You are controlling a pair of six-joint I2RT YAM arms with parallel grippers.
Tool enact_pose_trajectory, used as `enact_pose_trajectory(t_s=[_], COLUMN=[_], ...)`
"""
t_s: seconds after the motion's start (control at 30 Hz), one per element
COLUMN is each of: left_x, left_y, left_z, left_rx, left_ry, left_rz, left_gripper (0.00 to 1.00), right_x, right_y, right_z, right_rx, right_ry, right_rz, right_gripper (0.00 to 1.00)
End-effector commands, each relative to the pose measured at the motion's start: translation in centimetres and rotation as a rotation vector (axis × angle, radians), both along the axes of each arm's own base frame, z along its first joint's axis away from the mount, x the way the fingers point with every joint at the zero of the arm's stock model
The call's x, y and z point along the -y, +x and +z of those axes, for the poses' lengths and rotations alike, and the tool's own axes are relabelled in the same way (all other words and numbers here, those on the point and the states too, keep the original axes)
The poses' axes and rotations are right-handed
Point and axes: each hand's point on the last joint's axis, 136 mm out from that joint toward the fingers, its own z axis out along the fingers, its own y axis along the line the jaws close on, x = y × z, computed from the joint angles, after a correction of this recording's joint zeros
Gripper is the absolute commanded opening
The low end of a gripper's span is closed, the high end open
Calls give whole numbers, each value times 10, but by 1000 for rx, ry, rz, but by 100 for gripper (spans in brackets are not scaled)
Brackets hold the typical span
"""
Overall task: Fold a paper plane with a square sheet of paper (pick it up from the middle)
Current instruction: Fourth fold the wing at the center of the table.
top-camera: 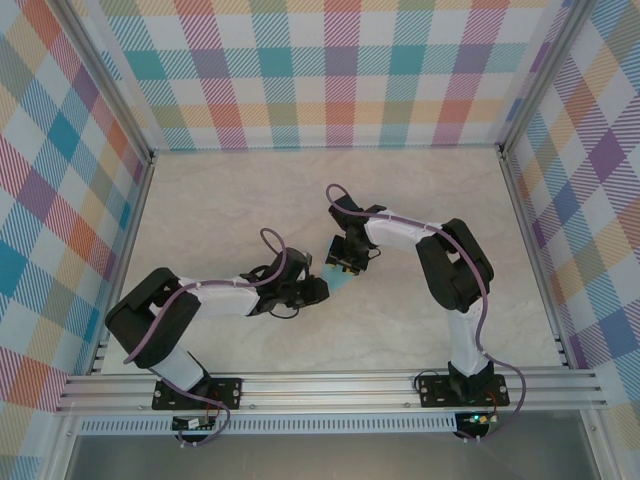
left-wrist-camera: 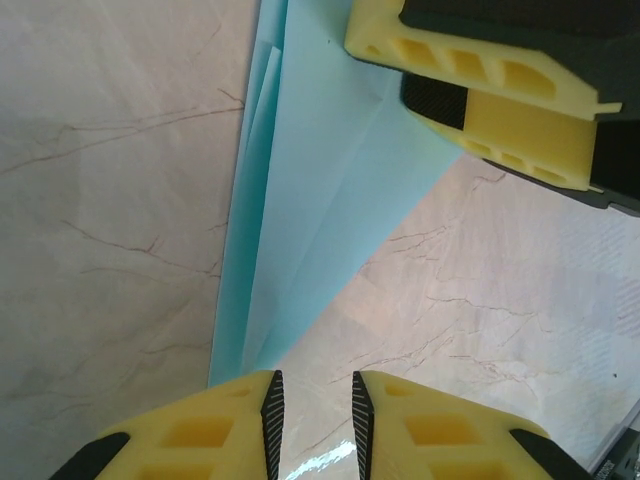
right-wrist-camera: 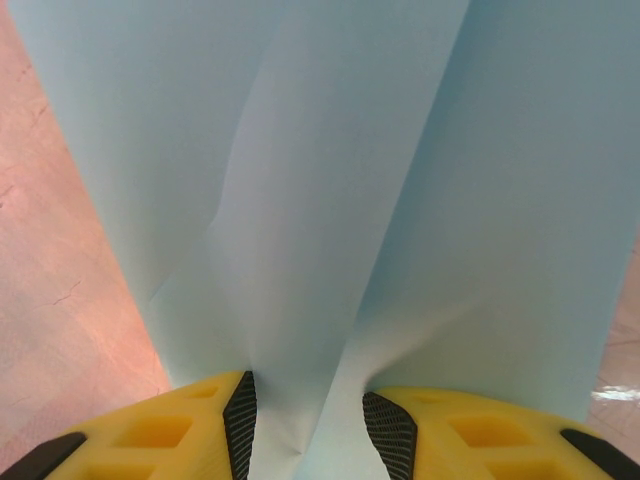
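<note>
The light blue paper plane (top-camera: 348, 284) lies mid-table as a narrow pointed dart with layered folds. In the left wrist view the paper plane (left-wrist-camera: 320, 180) tapers to a tip just left of my left gripper (left-wrist-camera: 312, 400), which is open with only bare table between its pads. From above, the left gripper (top-camera: 320, 289) sits at the paper's left edge. My right gripper (top-camera: 345, 264) is at the wide far end, and its yellow fingers (left-wrist-camera: 480, 70) rest on the sheet. Seen from the right wrist, the right gripper (right-wrist-camera: 305, 410) is part open around the paper plane (right-wrist-camera: 330, 200), which bunches between the pads.
The marble-patterned table (top-camera: 240, 200) is ringed by checked walls (top-camera: 340, 70) with aluminium posts. An aluminium rail (top-camera: 330, 385) carrying both arm bases runs along the near edge. Purple cables loop over each arm.
</note>
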Motion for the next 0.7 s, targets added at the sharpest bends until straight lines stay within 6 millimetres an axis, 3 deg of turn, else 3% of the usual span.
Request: enact_pose_trajectory(t_s=[0.0,0.33,0.67], left_x=[-5,-18,-6], left_y=[-2,-5,-10], left_z=[-10,-21,-16], left_rx=[-17,-38,-62], left_ry=[56,128,79], left_rz=[-2,21,-32], left_gripper=[27,27,29], right_x=[91,91,92], right_y=[-51,-51,-52], right_z=[-97,-97,-97], right_rx=[-195,-196,-198], right_ry=[-404,-404,-406], right_rz=[-11,-13,-13], right_gripper=[42,42,42])
